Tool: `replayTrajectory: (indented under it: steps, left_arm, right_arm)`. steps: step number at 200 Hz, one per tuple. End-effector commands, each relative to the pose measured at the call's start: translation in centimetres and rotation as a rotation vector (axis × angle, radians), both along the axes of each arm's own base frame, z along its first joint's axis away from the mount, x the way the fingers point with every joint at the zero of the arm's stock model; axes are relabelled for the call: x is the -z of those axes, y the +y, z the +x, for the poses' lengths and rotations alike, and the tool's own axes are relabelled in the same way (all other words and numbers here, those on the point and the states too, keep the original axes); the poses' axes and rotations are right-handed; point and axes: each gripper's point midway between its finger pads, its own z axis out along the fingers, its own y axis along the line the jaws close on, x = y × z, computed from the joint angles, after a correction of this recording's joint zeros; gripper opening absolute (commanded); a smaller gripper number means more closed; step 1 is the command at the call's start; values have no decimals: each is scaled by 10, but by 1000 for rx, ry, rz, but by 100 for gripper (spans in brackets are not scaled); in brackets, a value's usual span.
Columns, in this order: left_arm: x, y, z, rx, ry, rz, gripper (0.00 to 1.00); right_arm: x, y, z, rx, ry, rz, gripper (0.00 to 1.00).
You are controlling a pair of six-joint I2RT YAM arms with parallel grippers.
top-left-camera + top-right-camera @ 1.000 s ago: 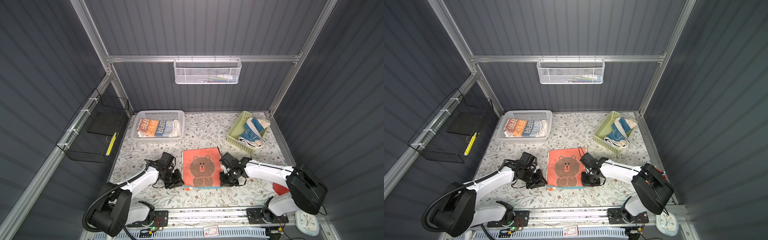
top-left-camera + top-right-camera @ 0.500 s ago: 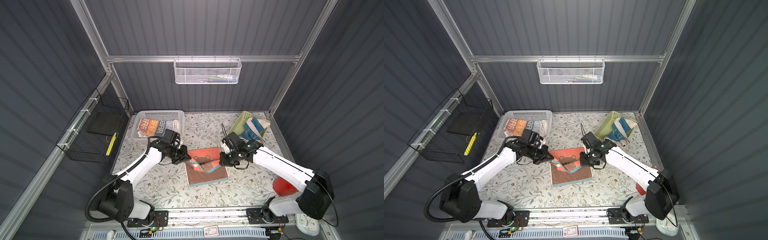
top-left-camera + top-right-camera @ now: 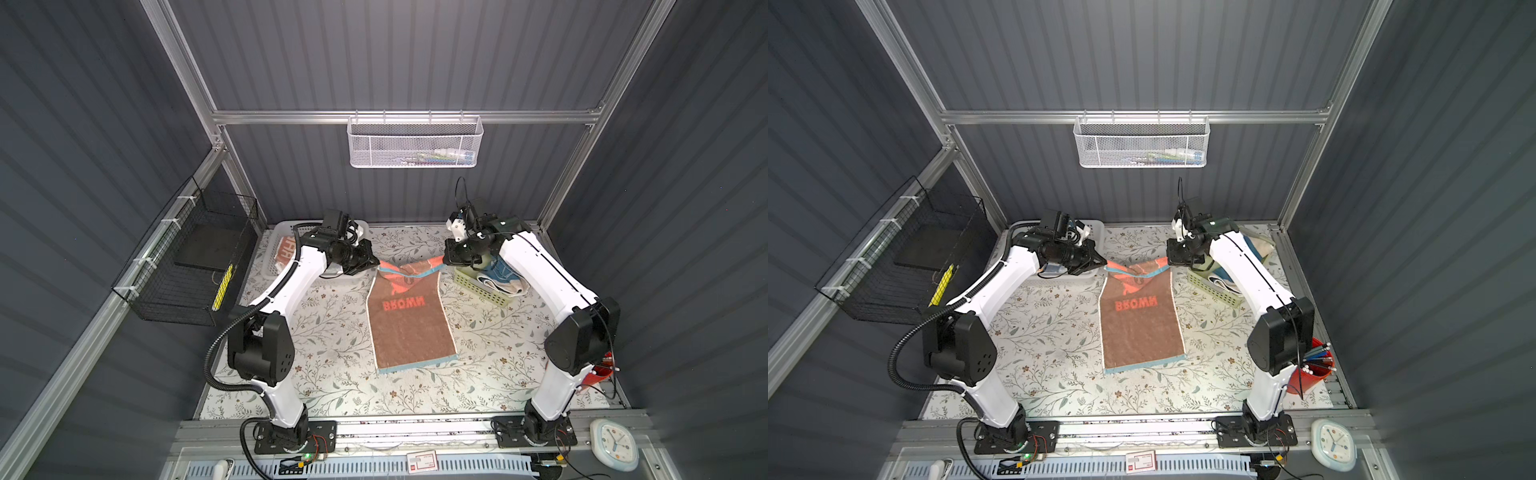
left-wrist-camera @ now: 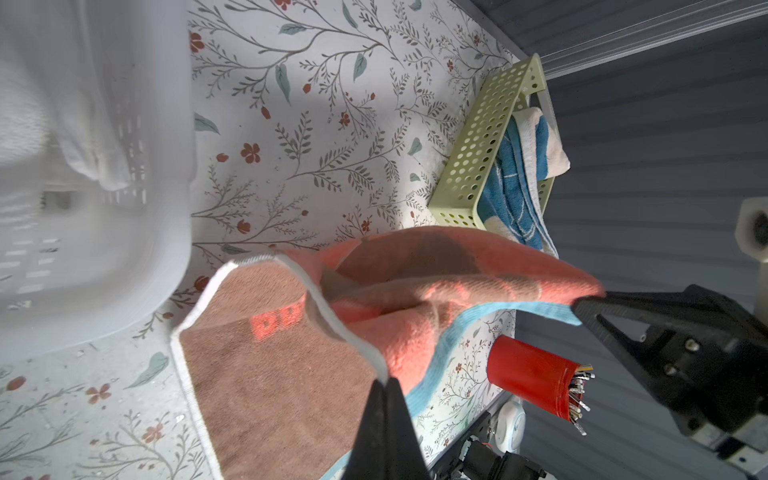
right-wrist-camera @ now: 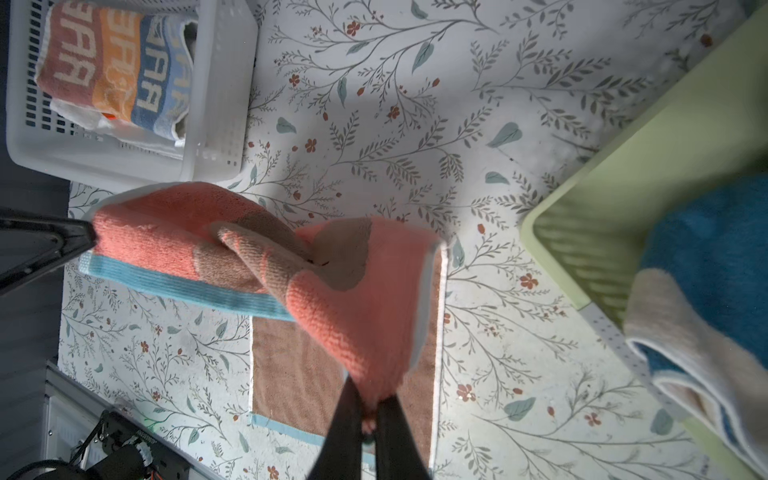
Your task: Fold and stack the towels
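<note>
Three dark grey ribbed walls [image 3: 415, 54] close in the booth, braced by an aluminium frame [image 3: 291, 117]. A white mesh basket [image 3: 415, 143] hangs on the back rail and a black wire basket [image 3: 187, 266] on the left wall. The surface [image 3: 332, 332] wears a flower-patterned covering. At its far left corner stands a white plastic basket [image 5: 216, 83] holding the orange-blue lettered towel [image 5: 112, 70], folded, with white cloth [image 5: 141, 143] under it. At the far right sits a green perforated tray [image 4: 478, 166] with the cream-and-blue towel [image 4: 519, 174] bunched in it and spilling over the rim. A red cup [image 3: 1316, 378] of pens stands at the near right edge.

The coral towel [image 3: 409, 328] lies in the middle of the surface, between the two arms. Its long axis runs from the near side toward the back wall. The near end, edged with a light blue band, lies flat. The brown side faces up, and the word "BROWN" shows flipped in both top views. The far end is raised off the surface and sags in the middle, coral side showing. The left end effector [image 3: 376, 263] is pinched on the far left corner, and the right end effector [image 3: 445, 261] is pinched on the far right corner. Each wrist view shows the fingers [image 4: 374, 415] pressed together with cloth between them.
</note>
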Motion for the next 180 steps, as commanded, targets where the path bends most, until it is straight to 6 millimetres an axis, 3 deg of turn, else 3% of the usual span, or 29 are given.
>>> replayTrajectory:
  steps: [1, 32, 36, 85, 112, 137, 180]
  left_arm:
    - [18, 6, -14, 31, 50, 45, 0]
    - [46, 11, -38, 19, 132, 44, 0]
    - [60, 14, -48, 14, 175, 48, 0]
    - [122, 22, -129, -75, 362, 8, 0]
    - [158, 23, -165, -119, 458, -11, 0]
    - [162, 22, -168, -132, 460, -18, 0]
    - [144, 20, -160, -100, 429, 7, 0]
  right_arm:
    - [12, -1, -14, -49, 75, -1, 9]
    - [47, 6, -43, -66, 208, 64, 9]
    - [53, 6, -48, -65, 227, 71, 8]
    - [128, -12, -115, 2, 420, 83, 9]
    - [162, -15, -137, 21, 507, 93, 8]
    - [173, -17, -144, 24, 529, 85, 8]
    - [158, -18, -141, 23, 491, 82, 9]
